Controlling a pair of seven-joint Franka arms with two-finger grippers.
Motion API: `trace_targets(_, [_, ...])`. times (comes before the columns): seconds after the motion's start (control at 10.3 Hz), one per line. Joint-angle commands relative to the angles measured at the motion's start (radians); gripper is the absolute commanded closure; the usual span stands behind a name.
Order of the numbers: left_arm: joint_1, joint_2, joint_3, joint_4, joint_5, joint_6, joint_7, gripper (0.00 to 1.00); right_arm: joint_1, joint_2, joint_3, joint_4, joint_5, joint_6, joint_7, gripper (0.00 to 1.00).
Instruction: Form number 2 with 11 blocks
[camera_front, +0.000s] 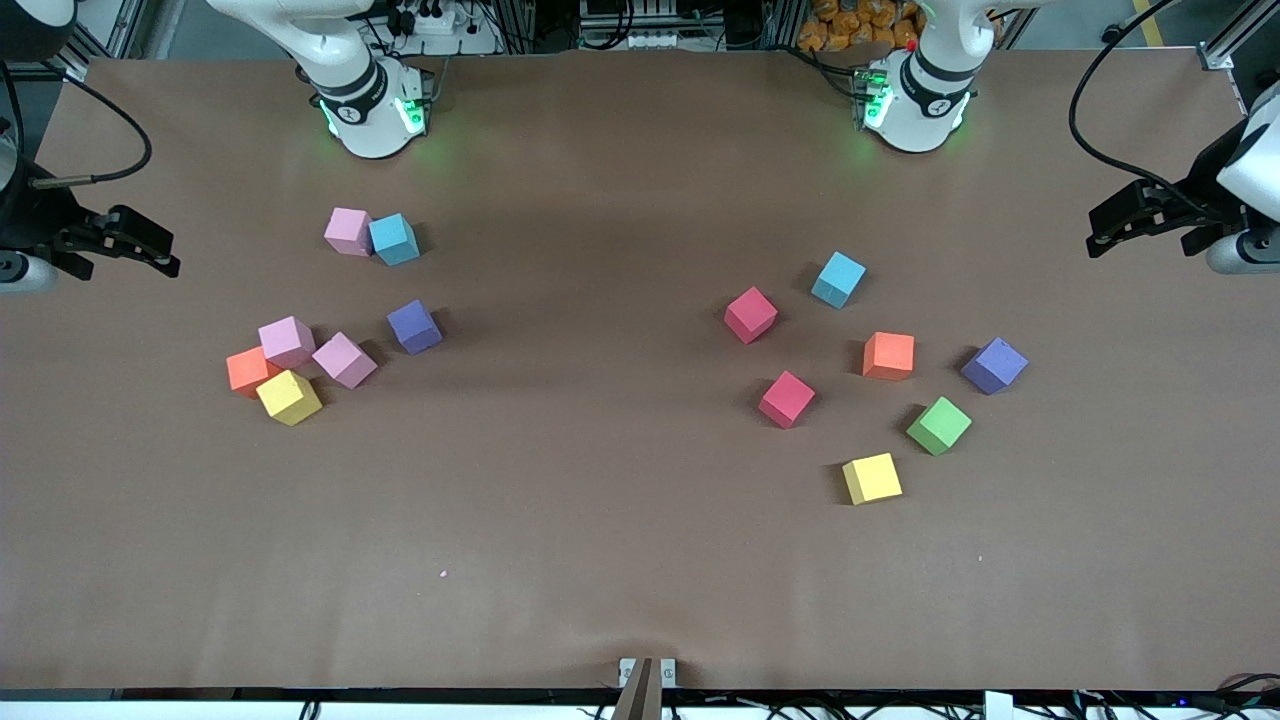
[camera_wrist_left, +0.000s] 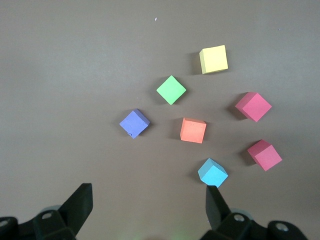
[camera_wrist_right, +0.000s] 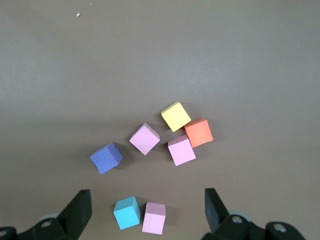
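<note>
The blocks (camera_front: 786, 398) lay scattered in two clusters, mid-left and mid-right of the front view; no digit was begun; they looked light, soft and grippy, best pinched across flat opposite faces; left gripper (camera_wrist_left: 149, 202) and right gripper (camera_wrist_right: 148, 204) hung released, empty.

Brown table (camera_front: 620, 560) under even lighting.
Spanning nearly everything; cables (camera_front: 640, 25) and metal framing (camera_front: 1215, 50) lining its robot-base edge.
</note>
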Motion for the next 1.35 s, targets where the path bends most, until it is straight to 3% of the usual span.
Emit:
trace_targets(0.0, [0.000,0.001,0.006,0.012,0.008,-0.015,0.012,0.00,0.014,0.007,-0.010,0.023,0.014,-0.021,0.018,0.00])
trace_targets(0.58, [-0.058,0.079,-0.037,-0.045,0.000,-0.004,-0.070,0.00,0.011,0.010,-0.012,0.019,0.015,-0.015,0.018,0.00])
trace_targets(1.26, [-0.080,0.108,-0.259,-0.360,-0.002,0.316,-0.628,0.00,0.015,0.039,-0.010,0.013,0.017,-0.007,0.005,0.00])
